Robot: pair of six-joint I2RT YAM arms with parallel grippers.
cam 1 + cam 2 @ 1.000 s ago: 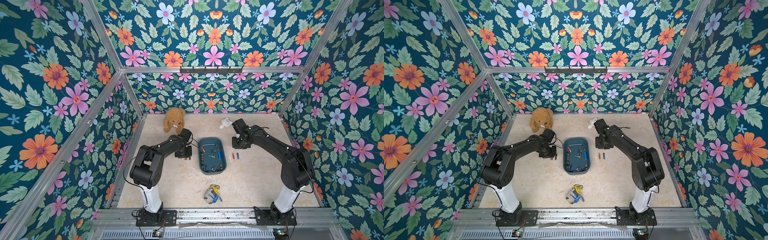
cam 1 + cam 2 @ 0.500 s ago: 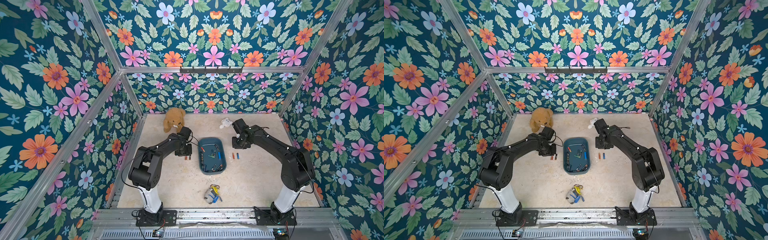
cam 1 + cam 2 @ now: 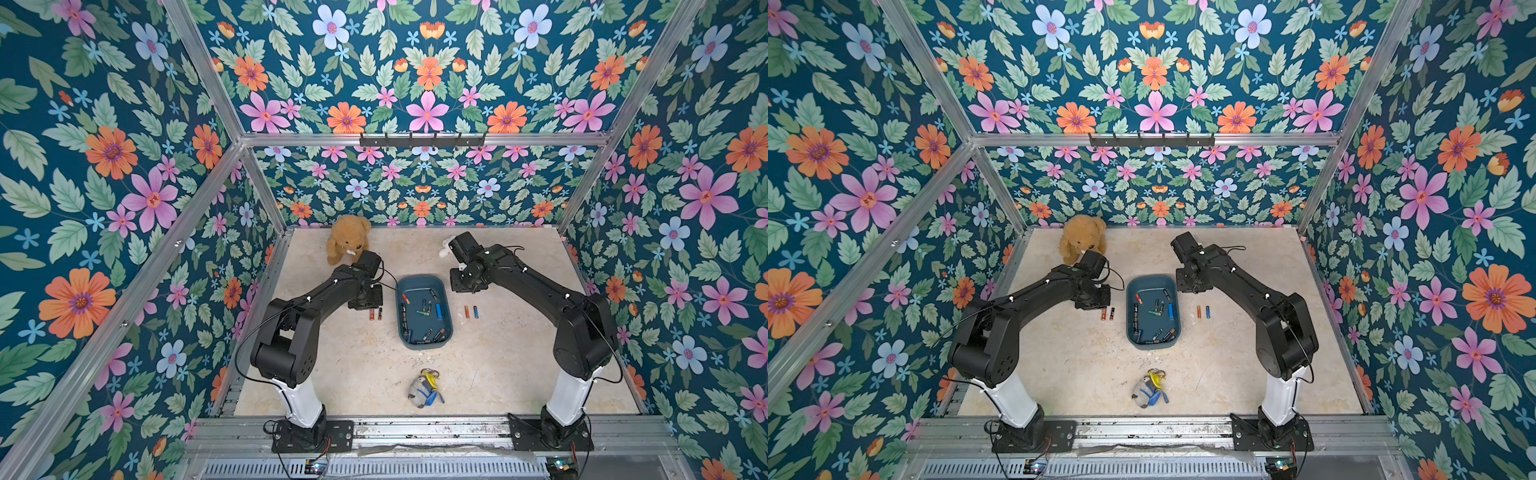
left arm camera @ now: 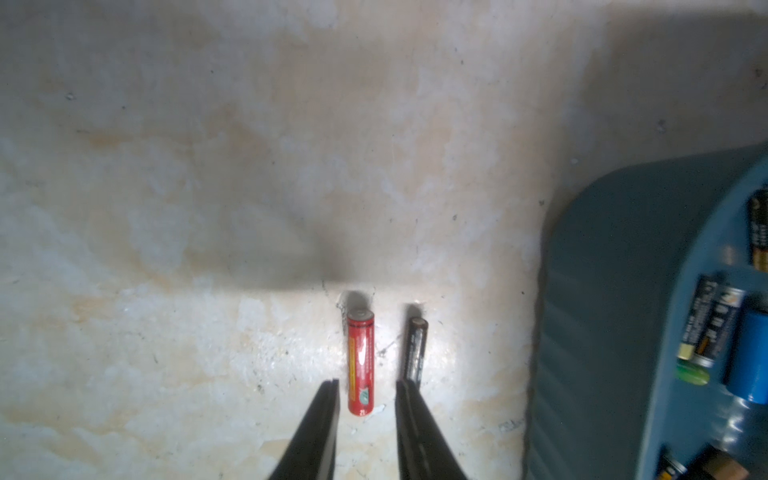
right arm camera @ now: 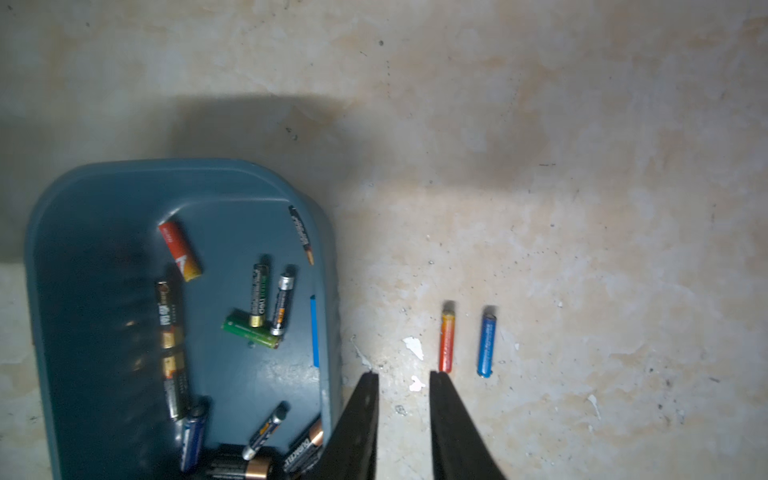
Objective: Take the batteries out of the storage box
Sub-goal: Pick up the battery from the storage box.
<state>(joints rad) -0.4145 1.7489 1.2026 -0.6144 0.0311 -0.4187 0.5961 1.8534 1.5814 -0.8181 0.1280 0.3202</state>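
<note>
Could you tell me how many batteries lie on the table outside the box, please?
4: a red battery and a black battery by the left hand, an orange battery and a blue battery by the right hand. The arms may hide more.

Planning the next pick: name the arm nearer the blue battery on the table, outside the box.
Right. The jaws of the right arm hang beside the blue battery, an orange battery between; the left arm is across the box, over a red battery.
</note>
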